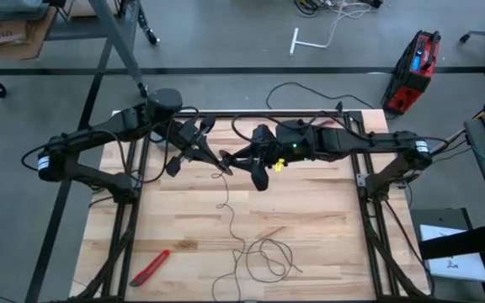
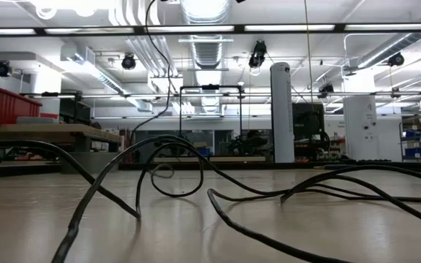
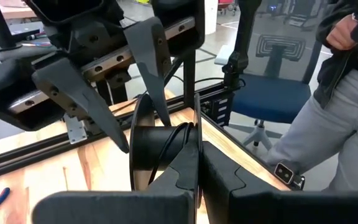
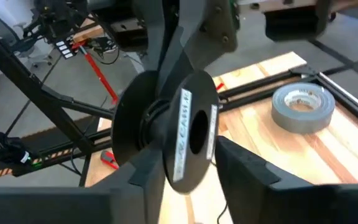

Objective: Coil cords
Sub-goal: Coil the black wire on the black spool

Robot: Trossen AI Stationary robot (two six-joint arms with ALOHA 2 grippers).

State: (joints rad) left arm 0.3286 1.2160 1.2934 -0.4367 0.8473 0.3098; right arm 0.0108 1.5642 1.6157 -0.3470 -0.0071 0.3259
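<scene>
Up near the table's (image 1: pixel 310 210) far edge, both grippers meet at the reel (image 4: pixel 166 134).
Left gripper (image 3: pixel 194 165) has its fingers clamped on one reel flange, right gripper (image 4: pixel 188 155) has its fingers open around the other flange, so the reel hangs between them above the wood. Cord (image 1: pixel 230 210) drops from the reel and trails toward the near edge, ending in loose loops beside a red tool (image 1: pixel 150 267). Grey tape roll (image 4: pixel 303 107) sits off beyond the reel.

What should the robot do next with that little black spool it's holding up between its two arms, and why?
Probably turn the reel to wind on more cord. Both the left gripper and the right gripper meet at the reel above the table; only a few turns sit on its hub, and most of the cord lies loose on the wood.
</scene>
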